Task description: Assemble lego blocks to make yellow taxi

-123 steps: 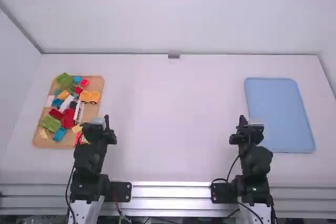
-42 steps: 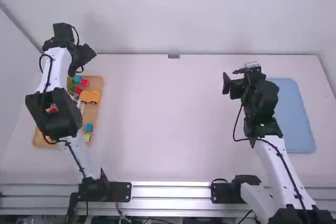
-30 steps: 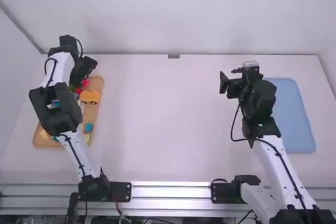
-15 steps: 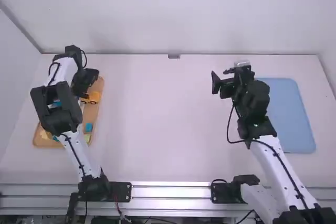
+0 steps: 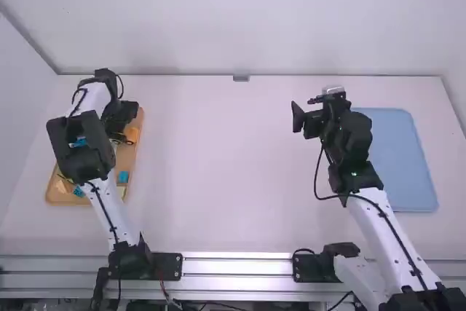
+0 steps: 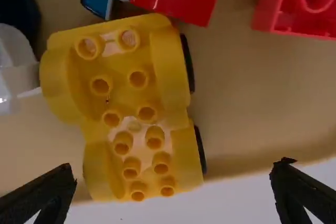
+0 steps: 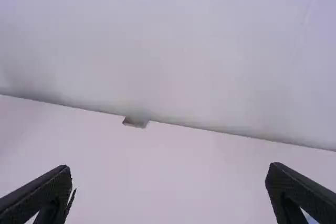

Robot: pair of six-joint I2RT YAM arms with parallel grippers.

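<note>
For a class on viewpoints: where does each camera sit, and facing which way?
High view: above and behind, looking forward and down at the table; left arm and right arm show.
Left wrist view: on the left arm, facing down at the yellow wheeled block; left tool shows.
Right wrist view: on the right arm, facing the wall; right tool shows.
Shared: high and left wrist views, that block.
</note>
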